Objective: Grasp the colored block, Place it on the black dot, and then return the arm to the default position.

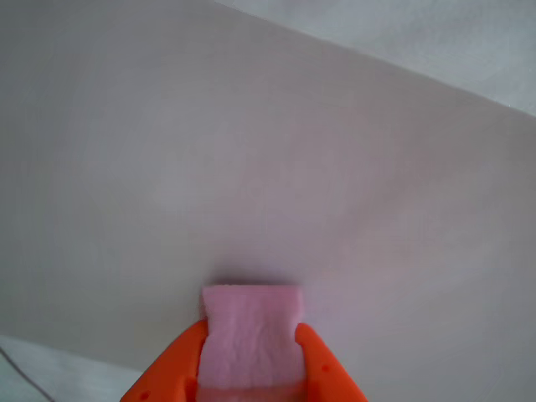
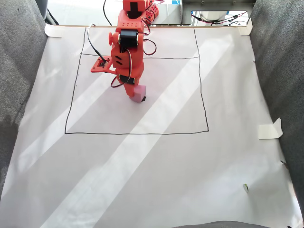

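Note:
The colored block (image 1: 251,335) is a light-pink foam cube, held between the two orange fingers (image 1: 176,368) of my gripper (image 1: 251,328), which is shut on it. In the fixed view the orange arm (image 2: 127,52) reaches down from the top edge, and the gripper (image 2: 134,92) keeps the block (image 2: 139,94) at or just above the white paper, inside the drawn square. A small dark patch (image 2: 143,99) peeks out at the block's lower right edge. I cannot tell whether it is the black dot or a shadow.
White paper (image 2: 152,166) covers the table, with a thin black square outline (image 2: 137,133) drawn on it. Grey fabric walls (image 2: 280,71) stand on both sides. Tape pieces (image 2: 270,129) hold the paper. Cables and electronics (image 2: 213,16) lie along the top edge.

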